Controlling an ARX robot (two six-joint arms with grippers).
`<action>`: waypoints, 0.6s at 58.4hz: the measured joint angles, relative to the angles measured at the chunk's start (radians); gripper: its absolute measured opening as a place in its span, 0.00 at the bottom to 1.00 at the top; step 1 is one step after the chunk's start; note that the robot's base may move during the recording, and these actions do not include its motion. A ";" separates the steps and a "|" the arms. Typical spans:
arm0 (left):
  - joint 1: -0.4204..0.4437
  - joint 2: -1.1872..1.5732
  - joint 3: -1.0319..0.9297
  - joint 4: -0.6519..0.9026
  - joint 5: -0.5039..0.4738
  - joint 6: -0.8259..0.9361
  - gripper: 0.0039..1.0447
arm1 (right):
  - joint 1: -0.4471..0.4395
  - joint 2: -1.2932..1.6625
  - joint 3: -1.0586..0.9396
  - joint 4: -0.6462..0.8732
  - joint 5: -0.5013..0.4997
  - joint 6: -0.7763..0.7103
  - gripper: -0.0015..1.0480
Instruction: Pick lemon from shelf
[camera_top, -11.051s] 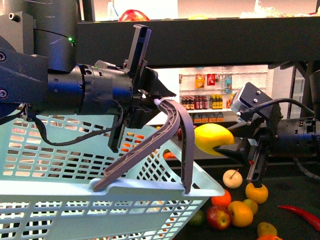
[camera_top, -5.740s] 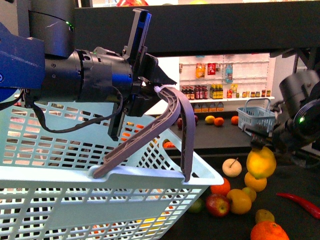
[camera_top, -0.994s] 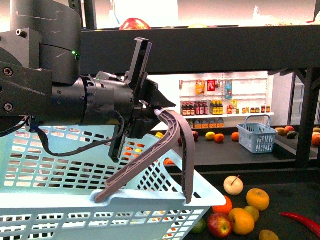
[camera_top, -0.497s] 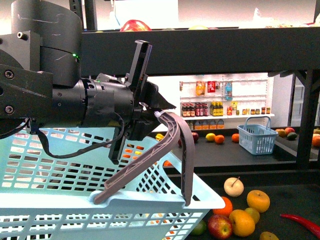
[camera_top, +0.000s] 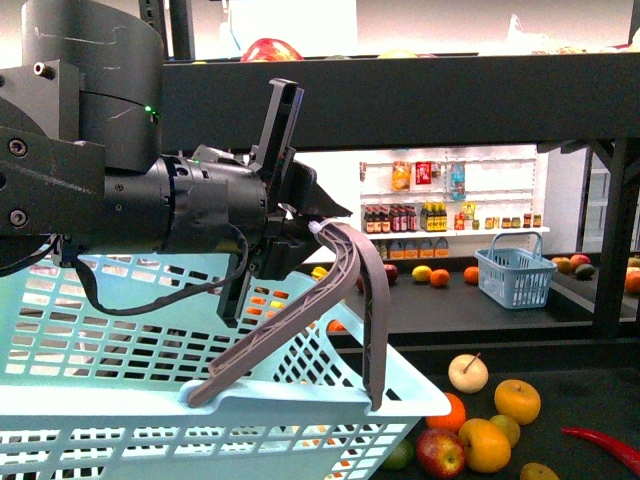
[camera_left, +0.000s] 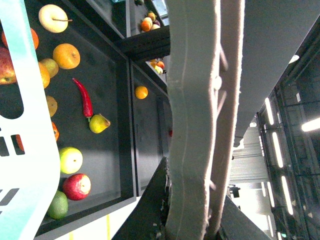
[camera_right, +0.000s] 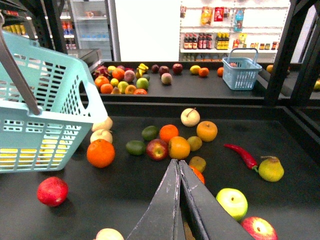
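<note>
My left gripper (camera_top: 300, 225) is shut on the grey basket handle (camera_top: 350, 290) and holds the light blue basket (camera_top: 200, 400) up in front of the black shelf (camera_top: 580, 400). In the left wrist view the handle (camera_left: 192, 100) runs down between the jaws of the left gripper (camera_left: 192, 220). My right gripper (camera_right: 178, 162) is shut and empty, its tips over loose fruit on the shelf tier (camera_right: 125, 200). It is out of the front view. Something yellow (camera_right: 15, 155) shows through the basket's (camera_right: 45, 110) lower slots. I cannot tell whether it is the lemon.
Oranges, apples, a red chili (camera_right: 242, 155), a pear (camera_right: 271, 169) and a green apple (camera_right: 232, 202) lie loose on the tier. A red fruit (camera_right: 52, 191) sits near the basket. A small blue basket (camera_right: 241, 72) stands on the far shelf. Black posts (camera_right: 282, 50) rise at the right.
Earlier the right gripper held a yellow lemon beside the basket, then low at the right. Now that arm has left the front view with nothing held. The last second shows no real motion.
</note>
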 joint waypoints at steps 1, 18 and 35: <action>0.000 0.000 0.000 0.000 0.000 0.000 0.09 | 0.000 -0.002 0.000 -0.001 -0.001 0.000 0.03; 0.000 0.000 0.000 0.000 0.002 0.003 0.09 | 0.000 -0.003 0.000 -0.004 0.000 0.000 0.03; 0.000 0.000 0.000 0.000 0.002 0.001 0.09 | 0.000 -0.003 0.000 -0.004 0.000 0.000 0.31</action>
